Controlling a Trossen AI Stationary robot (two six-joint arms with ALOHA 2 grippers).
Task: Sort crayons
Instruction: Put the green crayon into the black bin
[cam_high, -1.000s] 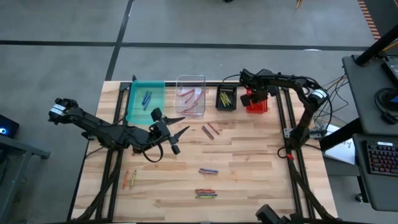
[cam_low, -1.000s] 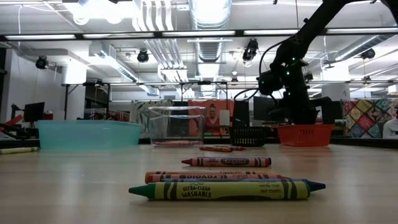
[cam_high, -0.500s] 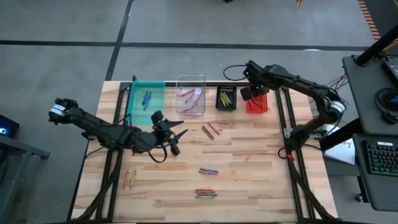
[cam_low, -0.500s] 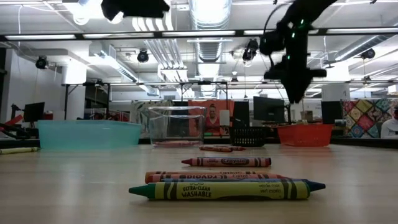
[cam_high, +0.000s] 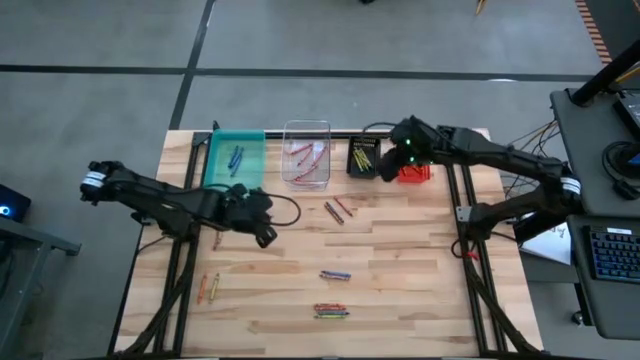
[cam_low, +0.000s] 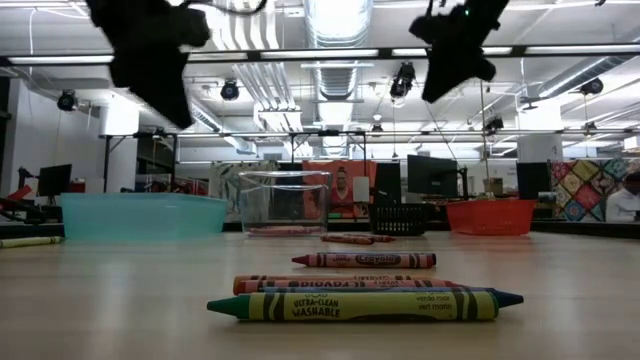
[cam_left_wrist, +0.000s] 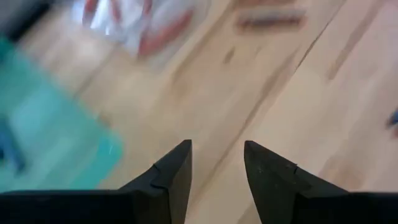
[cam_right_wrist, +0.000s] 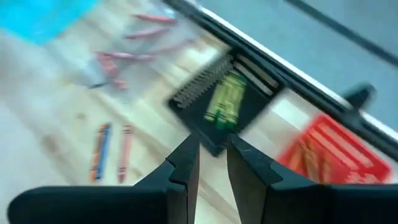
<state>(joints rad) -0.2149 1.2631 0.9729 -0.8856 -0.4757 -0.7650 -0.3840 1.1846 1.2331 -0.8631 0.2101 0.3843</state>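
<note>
Several crayons (cam_high: 333, 310) lie scattered on the wooden table (cam_high: 400, 280): thin paper-wrapped sticks, tiny against the bins along the far edge. In the low view the nearest ones (cam_low: 365, 303) read as a yellow-green wrapper with dark tips, a red one behind it, and another red one (cam_low: 364, 260) farther back. From above, a pair sits near the left front corner (cam_high: 207, 288), a bluish one (cam_high: 335, 275) mid-table, and three more (cam_high: 336, 210) just in front of the clear bin (cam_high: 306, 153). Blue crayons rest in the teal bin (cam_high: 235, 165), red ones in the clear bin, yellow-green ones in the black bin (cam_high: 364, 158), orange ones in the red bin (cam_high: 413, 170). The left gripper (cam_high: 262, 213) hovers over the table in front of the teal bin, fingers (cam_left_wrist: 174, 171) apart and empty. The right gripper (cam_high: 393, 160) hangs between the black and red bins, fingers (cam_right_wrist: 186, 163) narrowly apart with nothing between them.
</note>
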